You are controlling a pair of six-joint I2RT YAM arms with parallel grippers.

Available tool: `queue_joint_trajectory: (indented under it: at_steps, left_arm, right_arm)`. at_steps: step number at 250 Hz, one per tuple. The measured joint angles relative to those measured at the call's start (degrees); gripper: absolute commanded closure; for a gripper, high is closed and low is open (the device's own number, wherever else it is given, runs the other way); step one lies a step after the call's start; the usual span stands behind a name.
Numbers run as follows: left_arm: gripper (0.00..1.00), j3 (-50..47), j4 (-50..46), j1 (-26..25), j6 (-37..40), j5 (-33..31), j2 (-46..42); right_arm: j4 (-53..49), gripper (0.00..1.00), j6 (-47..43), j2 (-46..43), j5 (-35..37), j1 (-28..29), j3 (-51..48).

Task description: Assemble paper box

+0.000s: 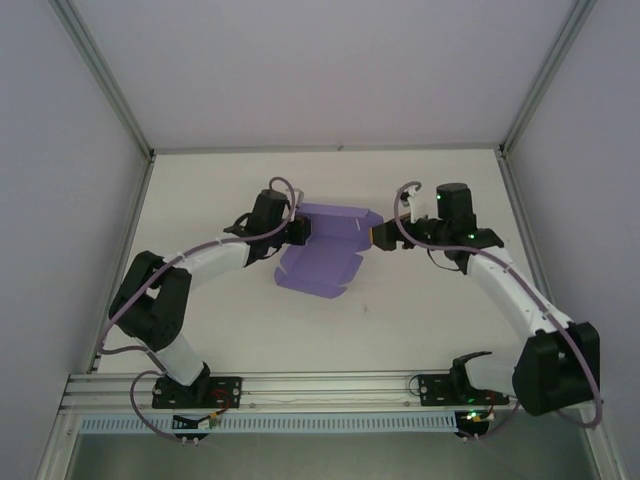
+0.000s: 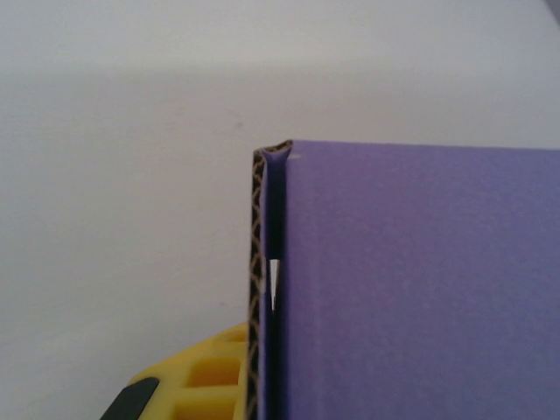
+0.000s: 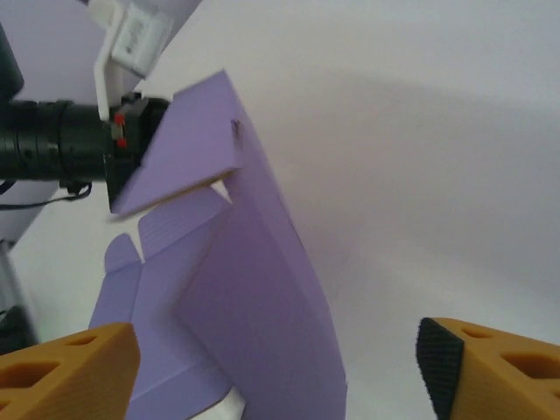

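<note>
Reading outward from the arm bases: finds the paper box [image 1: 335, 250] mid-tabletop [image 1: 430, 310], lavender and partly folded, with one flat panel spread toward the near edge and walls raised behind it. Lies between the two tools.

Shows the left tool [image 1: 300, 232] clamped shut on the box's left end. In the left wrist view, shows a doubled-over wall whose fluted brown edge runs down beside one yellow finger [image 2: 197, 385]. Shows the right tool [image 1: 378, 236] at the box's right end with jaws apart, its orange fingers [image 3: 74, 372] standing either side of a slanted panel, neither plainly touching it.

Handles, by the look of it, as light, thin corrugated card: stiff across a panel, weak along the creases, easily kinked by a hard pinch, and prone to springing open. Best taken at a doubled wall or close to a crease, not mid-panel. Probably slides on the smooth tabletop, so wants one end anchored.

Cannot make out the left tool's second finger behind the card, nor any locking tabs and slots. Loses the slanted panel's lower edge at the bottom of the right wrist view.
</note>
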Motion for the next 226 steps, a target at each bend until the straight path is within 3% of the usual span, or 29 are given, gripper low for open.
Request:
queue_joint_trajectory:
  at_steps: [18, 57, 80, 131, 150, 165, 187, 211, 226]
  left_arm:
    - [1.00, -0.13, 0.20, 0.00, 1.25, 2.80, -0.55]
    - [1.00, -3.10, 3.13, 0.13, 3.61, 9.05, -1.92]
    - [1.00, -3.82, 4.24, 0.33, 4.35, 11.91, -1.99]
    - [1.00, -3.69, 5.70, 0.90, 5.55, 16.61, -1.97]
    - [1.00, -3.34, 6.12, 0.92, 5.81, 17.97, -1.88]
    - [1.00, -2.78, 6.25, 0.92, 6.36, 18.62, -1.68]
    - [1.00, -2.05, 6.36, 0.85, 7.19, 19.39, -1.27]
    - [1.00, -1.99, 6.36, 0.74, 7.21, 18.64, -1.20]
    - [1.00, -1.99, 6.40, 0.74, 7.13, 17.29, -1.20]
  right_arm:
    - [-0.46, 0.65, -0.66, 2.14, -2.43, -0.28, 0.44]
    - [0.68, 0.88, -0.15, 4.31, -10.71, -3.52, 1.16]
    - [1.44, 0.95, -0.90, 5.20, -17.79, -5.53, 1.16]
    - [0.04, 0.94, -5.86, 5.68, -28.63, -6.05, 1.16]
    - [-1.14, 0.85, -8.20, 5.62, -31.10, -6.05, 1.16]
    - [-2.29, 0.68, -9.46, 5.40, -32.35, -6.05, 1.16]
    - [-2.95, 0.63, -10.51, 4.55, -32.02, -6.05, 1.16]
    - [-2.40, 0.24, -8.31, 2.29, -27.45, -6.03, 1.05]
    - [-1.03, 0.09, -5.84, -0.28, -23.04, -6.01, 0.42]
